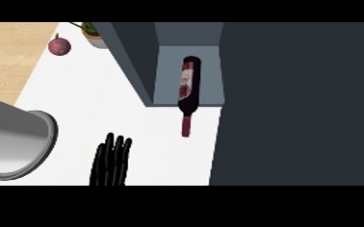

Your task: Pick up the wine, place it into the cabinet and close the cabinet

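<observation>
The left hand (110, 161) rested with straight fingers (118, 146) together, holding nothing. Up and right of them the wine (186, 94) lay in the cabinet (186, 72), neck jutting over the tabletop (107, 91); closing would likely jam on it

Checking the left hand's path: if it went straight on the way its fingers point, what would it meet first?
The left hand points up over bare counter; probably the cabinet wall first, though depth is unclear.
</observation>
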Tool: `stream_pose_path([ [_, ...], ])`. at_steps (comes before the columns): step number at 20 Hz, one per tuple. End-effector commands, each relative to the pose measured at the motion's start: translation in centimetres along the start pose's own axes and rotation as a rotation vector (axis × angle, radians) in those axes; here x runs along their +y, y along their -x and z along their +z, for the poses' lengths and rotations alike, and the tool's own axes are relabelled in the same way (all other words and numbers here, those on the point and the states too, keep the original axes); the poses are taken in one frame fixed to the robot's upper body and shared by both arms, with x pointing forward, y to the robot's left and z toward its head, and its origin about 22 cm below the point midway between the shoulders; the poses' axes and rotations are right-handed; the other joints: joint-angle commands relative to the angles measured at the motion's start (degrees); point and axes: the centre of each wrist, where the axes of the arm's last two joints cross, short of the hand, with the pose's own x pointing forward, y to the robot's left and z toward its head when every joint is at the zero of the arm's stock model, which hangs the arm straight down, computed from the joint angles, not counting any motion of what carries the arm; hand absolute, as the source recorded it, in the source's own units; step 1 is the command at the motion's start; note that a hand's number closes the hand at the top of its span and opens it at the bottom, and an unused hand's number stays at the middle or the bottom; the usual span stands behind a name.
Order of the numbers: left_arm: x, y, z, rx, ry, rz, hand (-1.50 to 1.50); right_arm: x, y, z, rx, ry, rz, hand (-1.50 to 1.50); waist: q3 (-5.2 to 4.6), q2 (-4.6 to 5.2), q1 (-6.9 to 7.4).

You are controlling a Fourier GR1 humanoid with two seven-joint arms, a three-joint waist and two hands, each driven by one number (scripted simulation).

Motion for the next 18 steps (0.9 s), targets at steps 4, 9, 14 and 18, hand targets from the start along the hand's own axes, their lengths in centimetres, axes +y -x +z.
stream_pose_path([
  [4, 3.0, -2.9, -0.3, -0.018, 0.004, -0.01, -1.5, 1.6, -1.2, 2.6, -0.02, -0.136, -0.146, 1.5, 0.01, -0.02, -0.19],
  [9, 4.5, -4.4, 1.0, -0.033, -0.02, -0.033, -1.5, 3.3, -1.4, 2.7, 0.046, -0.185, -0.216, 1.5, -0.03, -0.18, 0.36],
  [14, 7.7, -4.5, -0.9, -0.053, -0.057, -0.022, -1.5, 4.9, -1.1, 2.5, 0.036, -0.335, -0.204, 1.5, -0.1, -0.12, 0.29],
  [18, 10.3, -5.7, -1.8, -0.054, -0.055, -0.039, -1.5, 6.6, -2.0, 2.7, 0.004, -0.427, -0.176, 1.5, -0.15, -0.16, 0.18],
])
